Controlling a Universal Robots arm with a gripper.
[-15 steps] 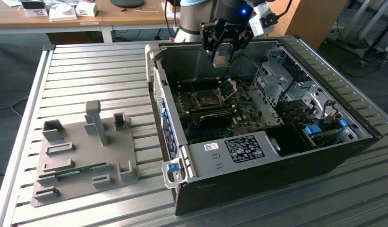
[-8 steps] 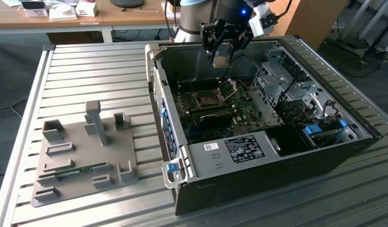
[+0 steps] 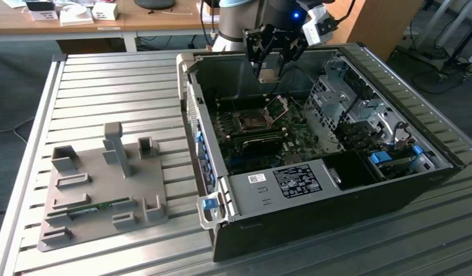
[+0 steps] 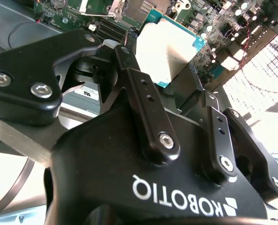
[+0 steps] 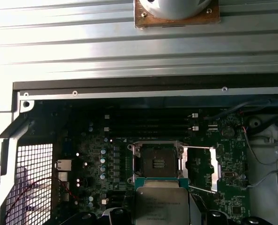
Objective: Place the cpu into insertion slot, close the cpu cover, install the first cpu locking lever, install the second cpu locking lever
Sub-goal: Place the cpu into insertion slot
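My gripper (image 3: pixel 268 68) hangs above the open computer case (image 3: pixel 220 190), shut on the cpu (image 3: pixel 268 75), a small flat square chip. In the second wrist view the cpu (image 4: pixel 169 49) shows its silvery top and teal edge between the two black fingers (image 4: pixel 143 98). Lower on the dark green motherboard lies the insertion slot (image 3: pixel 249 121), with its dark centre bare. In the first wrist view the cpu (image 5: pixel 161 204) hovers just beside the insertion slot (image 5: pixel 157 161). The cpu cover (image 5: pixel 203 168) stands swung open at one side of the socket, seen also in the exterior view as the cpu cover (image 3: pixel 278 106).
Case walls and a metal drive cage (image 3: pixel 336 98) surround the motherboard. Black memory slots (image 5: pixel 148 124) run past the socket. A grey fixture plate (image 3: pixel 105 190) holding a memory stick sits on the slatted table at the exterior view's left. A wooden desk (image 3: pixel 105 23) stands behind.
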